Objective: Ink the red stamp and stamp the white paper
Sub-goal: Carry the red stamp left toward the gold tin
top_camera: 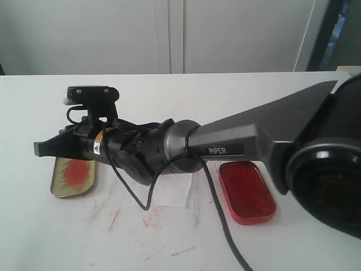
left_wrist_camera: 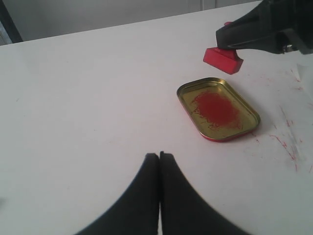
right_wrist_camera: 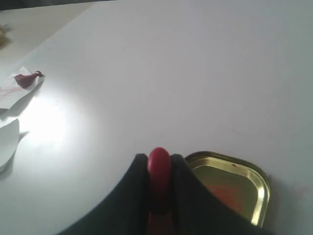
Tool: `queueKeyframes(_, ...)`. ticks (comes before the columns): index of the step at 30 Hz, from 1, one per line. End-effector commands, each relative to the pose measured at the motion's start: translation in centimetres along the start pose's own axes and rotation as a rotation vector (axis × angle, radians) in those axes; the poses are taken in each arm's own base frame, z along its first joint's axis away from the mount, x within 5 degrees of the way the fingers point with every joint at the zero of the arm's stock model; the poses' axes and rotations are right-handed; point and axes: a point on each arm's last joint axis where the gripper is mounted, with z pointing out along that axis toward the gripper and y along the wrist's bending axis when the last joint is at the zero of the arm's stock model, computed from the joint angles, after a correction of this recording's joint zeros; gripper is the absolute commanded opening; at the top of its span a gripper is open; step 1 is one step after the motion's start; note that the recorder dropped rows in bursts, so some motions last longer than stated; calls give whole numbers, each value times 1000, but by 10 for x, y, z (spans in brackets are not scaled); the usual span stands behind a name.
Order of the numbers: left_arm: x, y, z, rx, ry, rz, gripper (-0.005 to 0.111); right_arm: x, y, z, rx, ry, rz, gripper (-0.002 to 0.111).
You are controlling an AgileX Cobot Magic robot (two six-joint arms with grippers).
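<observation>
1 red stamp (left_wrist_camera: 223, 60): clamped in right gripper (right_wrist_camera: 159, 161), raised just beside gold tin (left_wrist_camera: 230, 92).
left gripper (left_wrist_camera: 159, 156): closed, empty.
white paper (top_camera: 176, 192): stamping apparently pending.

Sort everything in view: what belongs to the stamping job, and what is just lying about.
Job in hand:
- red stamp, held in the right gripper
- white paper
- gold ink tin

Lying about:
- red tray
- paper scraps
- left gripper, shut on nothing
</observation>
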Motion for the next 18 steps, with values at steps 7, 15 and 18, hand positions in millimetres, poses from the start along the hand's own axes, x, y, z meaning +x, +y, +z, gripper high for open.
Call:
queueKeyframes(7, 0, 0, 0, 7, -3, -2, 0, 9, -9, 27, 3, -8, 15, 0)
queueKeyframes(15, 0, 0, 0, 7, -3, -2, 0, 21, -18, 32, 58, 83, 17, 0)
queueKeyframes(18, 0, 0, 0, 7, -3, -2, 0, 20, -18, 28, 95, 146, 17, 0)
